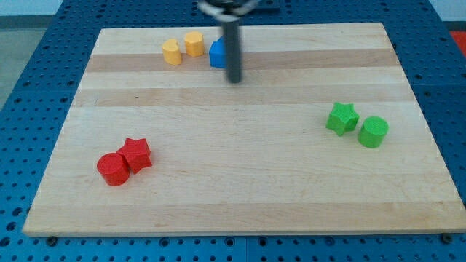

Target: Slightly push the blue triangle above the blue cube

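Note:
A blue block (217,54) sits near the view's top, partly hidden behind my dark rod, so its shape is unclear and I cannot tell whether it is one block or two. My tip (234,79) rests on the board just below and to the right of that blue block, close to it or touching it.
Two yellow blocks (171,52) (194,43) stand just left of the blue block. A green star (341,118) and a green cylinder (373,132) are at the view's right. A red cylinder (113,169) and a red star (136,153) touch at the lower left.

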Tool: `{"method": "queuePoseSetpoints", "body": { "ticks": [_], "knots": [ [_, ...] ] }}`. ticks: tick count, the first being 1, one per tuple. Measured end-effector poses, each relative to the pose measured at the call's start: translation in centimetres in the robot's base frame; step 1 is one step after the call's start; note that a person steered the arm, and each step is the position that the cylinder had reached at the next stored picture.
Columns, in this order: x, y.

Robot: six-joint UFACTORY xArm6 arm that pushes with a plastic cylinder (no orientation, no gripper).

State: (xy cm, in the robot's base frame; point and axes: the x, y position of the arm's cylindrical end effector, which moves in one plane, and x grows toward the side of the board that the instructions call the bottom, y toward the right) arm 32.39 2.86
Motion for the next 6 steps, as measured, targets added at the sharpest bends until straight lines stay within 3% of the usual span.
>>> {"method": "queuePoseSetpoints", "body": {
  "ticks": [1, 2, 6],
  "knots": [
    [-7.5, 1.2],
    [-10.6, -1.0],
    [-8.4, -6.4]
  ]
}}
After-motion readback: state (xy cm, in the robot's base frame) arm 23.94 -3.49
